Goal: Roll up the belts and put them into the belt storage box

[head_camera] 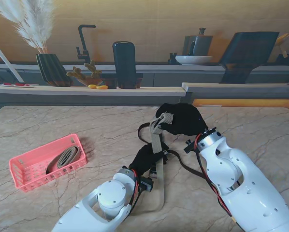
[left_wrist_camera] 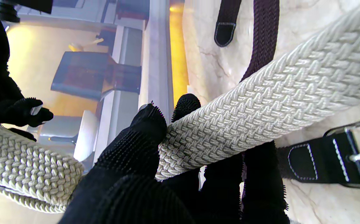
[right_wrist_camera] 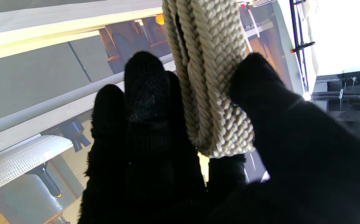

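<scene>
A cream woven belt (head_camera: pixel 158 159) runs from near my left arm up to a small roll (head_camera: pixel 160 122) lifted off the table. My right hand (head_camera: pixel 183 119), in a black glove, is shut on that roll; the right wrist view shows the coiled layers (right_wrist_camera: pixel 212 93) pinched between thumb and fingers. My left hand (head_camera: pixel 147 158) is shut on the belt's straight part (left_wrist_camera: pixel 260 105) a little nearer to me. A dark brown belt (head_camera: pixel 183 162) with a metal buckle (left_wrist_camera: pixel 354 155) lies on the table under and around both hands. The pink storage box (head_camera: pixel 24 175) at the left holds one rolled belt (head_camera: pixel 63 158).
The marble table (head_camera: pixel 241 125) ends at a grey counter behind it, with a vase of pampas grass (head_camera: pixel 51 67), a black tap (head_camera: pixel 84 43) and a dark jar (head_camera: pixel 124 63). An orange strip (head_camera: pixel 241 102) borders the far right edge.
</scene>
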